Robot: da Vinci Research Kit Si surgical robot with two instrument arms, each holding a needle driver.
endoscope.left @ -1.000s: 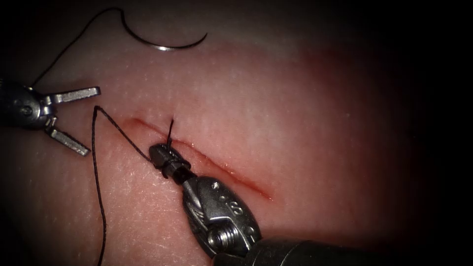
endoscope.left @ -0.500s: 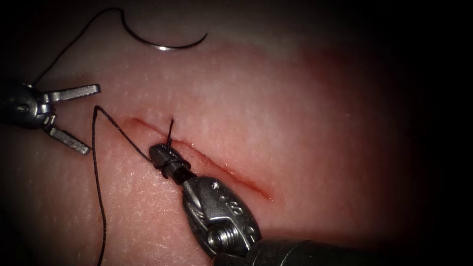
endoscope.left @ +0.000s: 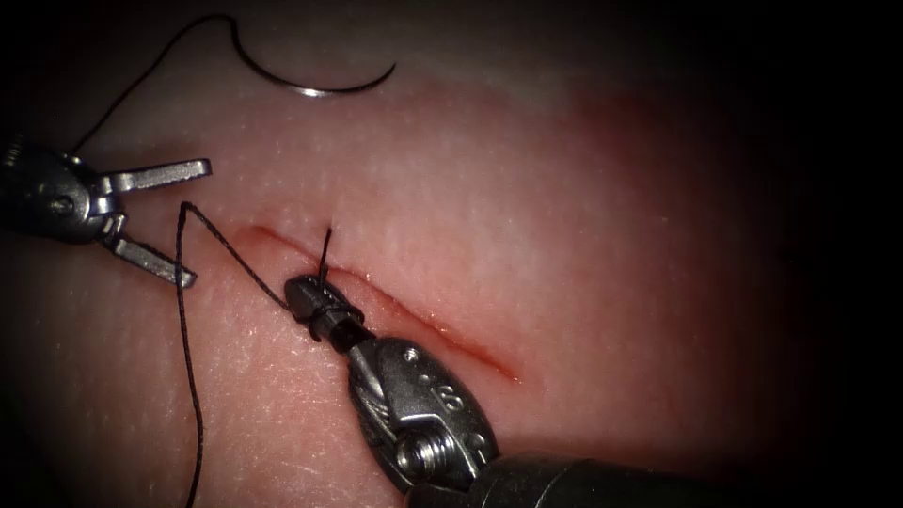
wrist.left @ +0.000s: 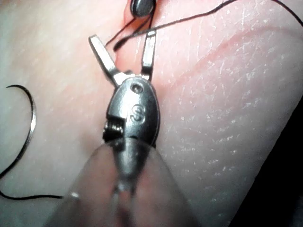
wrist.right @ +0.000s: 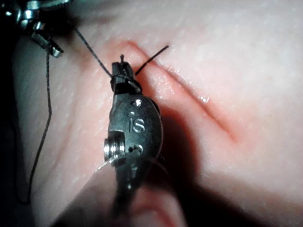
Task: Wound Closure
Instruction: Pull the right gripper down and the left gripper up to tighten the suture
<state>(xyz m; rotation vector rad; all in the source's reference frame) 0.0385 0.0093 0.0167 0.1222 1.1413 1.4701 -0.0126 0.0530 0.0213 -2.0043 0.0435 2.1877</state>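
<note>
Pretty clearly a surgical training lab setup: a pale pink slab of tissue (endoscope.left: 583, 216) with a thin red cut (endoscope.left: 395, 306), a black thread (endoscope.left: 185, 357) and curved steel needle (endoscope.left: 315, 83) lying nearby, and small jointed metal tools (endoscope.left: 310, 299) working right at that cut.

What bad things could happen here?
The needle lies loose on the tissue, above the cut, held by neither hand; a tug on the thread might drag it. The left hand is open beside the thread's bend and might snag it. The right hand is shut on thread; it could fray.
</note>
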